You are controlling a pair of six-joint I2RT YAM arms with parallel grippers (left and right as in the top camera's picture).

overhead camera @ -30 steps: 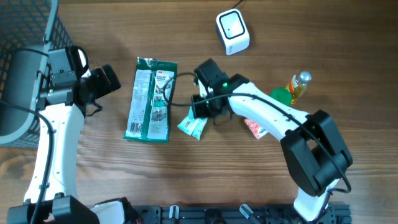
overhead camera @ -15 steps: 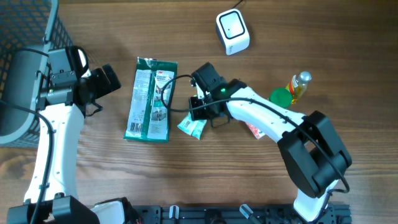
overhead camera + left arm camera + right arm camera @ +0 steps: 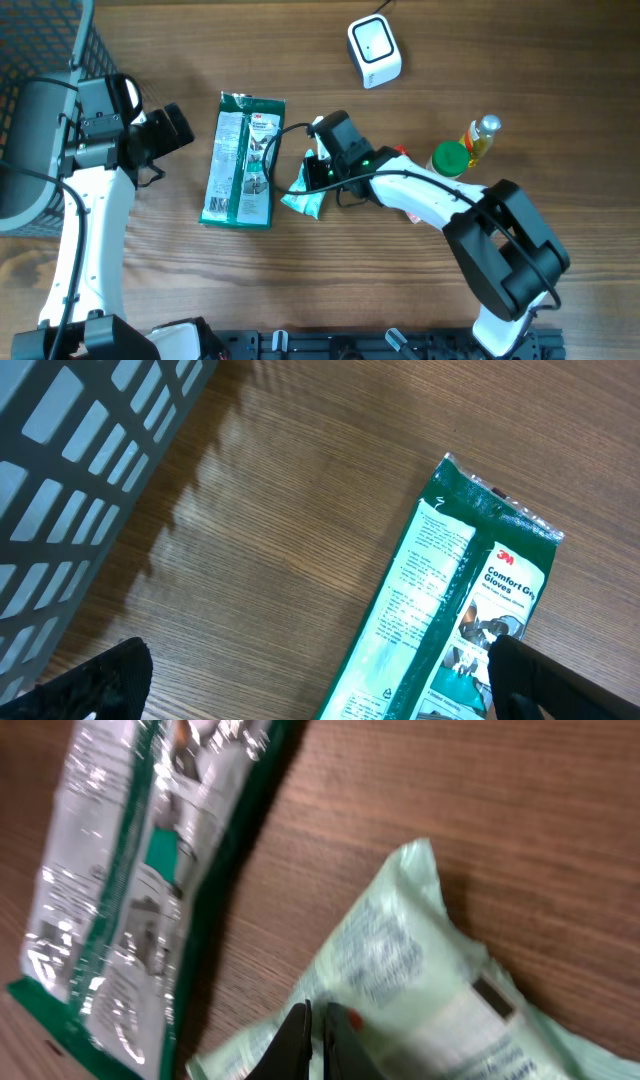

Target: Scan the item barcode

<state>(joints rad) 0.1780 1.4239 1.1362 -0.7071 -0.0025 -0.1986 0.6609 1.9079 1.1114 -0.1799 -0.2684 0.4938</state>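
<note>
A pale green packet (image 3: pixel 305 202) lies flat on the wood beside a long green glove pack (image 3: pixel 243 160). My right gripper (image 3: pixel 316 180) is shut, its tips down on the packet's upper edge. In the right wrist view the two black fingers (image 3: pixel 300 1030) stand pressed together over the packet (image 3: pixel 430 990), with nothing visibly between them, and the glove pack (image 3: pixel 150 870) is at left. The white scanner cube (image 3: pixel 374 50) sits at the back. My left gripper (image 3: pixel 175 128) hangs open left of the glove pack (image 3: pixel 470 610), fingers (image 3: pixel 100 680) wide apart.
A dark mesh basket (image 3: pixel 40 60) fills the far left, and its wall (image 3: pixel 70 470) shows in the left wrist view. A small yellow bottle (image 3: pixel 478 138) and a green cap (image 3: pixel 450 158) lie right of the right arm, and a red packet lies under it.
The right wrist has swung down and a little right over the pale green packet, which was nudged slightly left. The left arm has not moved.
</note>
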